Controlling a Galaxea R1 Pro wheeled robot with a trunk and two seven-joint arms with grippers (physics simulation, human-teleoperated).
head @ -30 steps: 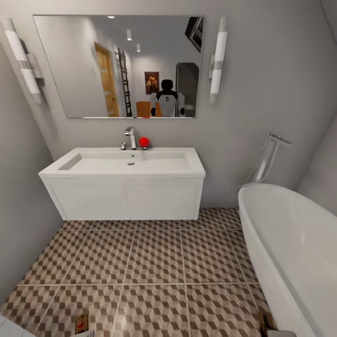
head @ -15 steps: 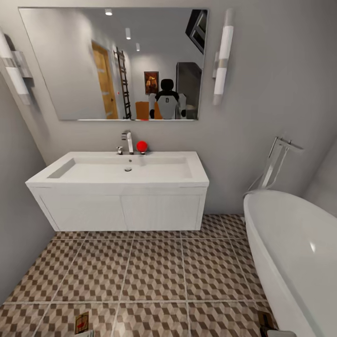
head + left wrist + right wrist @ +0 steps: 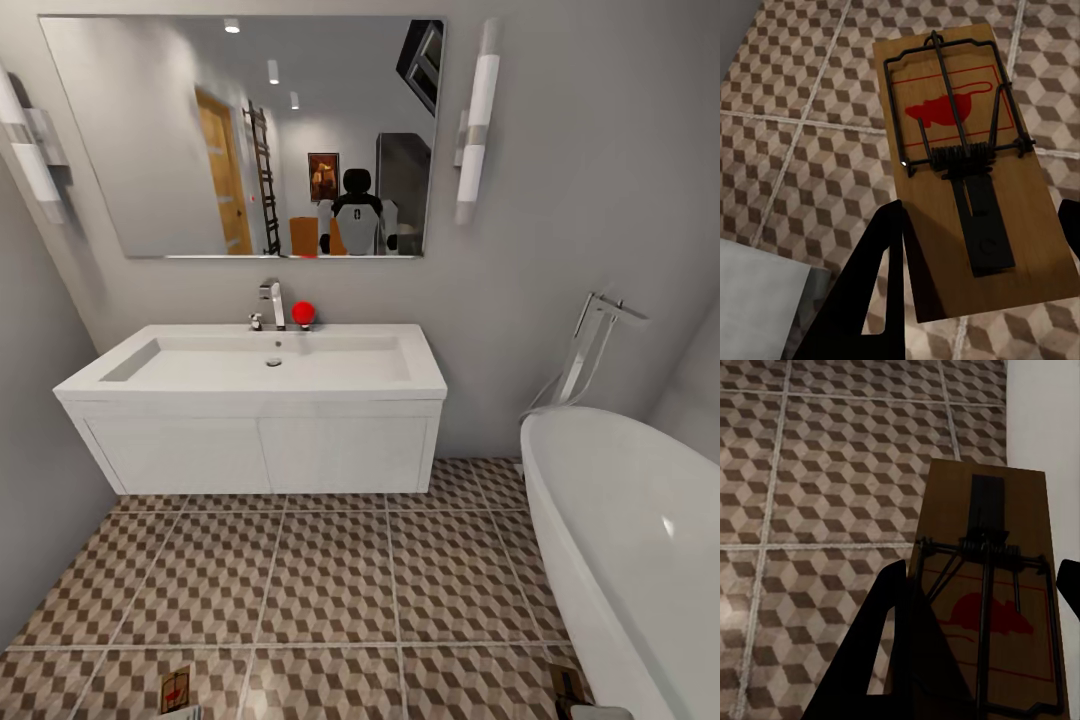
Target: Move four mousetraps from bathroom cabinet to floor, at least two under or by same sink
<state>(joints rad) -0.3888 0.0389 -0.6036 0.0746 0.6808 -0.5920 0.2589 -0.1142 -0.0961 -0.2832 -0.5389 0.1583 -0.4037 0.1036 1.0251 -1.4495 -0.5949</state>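
Nothing has shifted over the last half second, whereas in the half second before that the whole head view slid as the camera rolled closer and squared up to the sink (image 3: 250,365); that approach now looks finished, with the robot parked facing the white vanity (image 3: 260,450)

Each arm carries one trap. Between the dark fingers of the left gripper (image 3: 979,300) sits a mousetrap (image 3: 964,161), its board running straight out ahead of the jaws, which are pinched on its near end. Likewise, the right gripper (image 3: 979,660) is clamped on a second mousetrap (image 3: 982,607), board pointing forward with the white bathtub (image 3: 640,540) just off its far side. Both traps hang above the bathroom floor (image 3: 330,580), not resting on it, and in the head view the first one peeks in at the lower edge

My reading: transport is over and lowering comes next. Setting these two down on the tiles in front of the vanity, close beside or beneath the basin, should satisfy the sink condition
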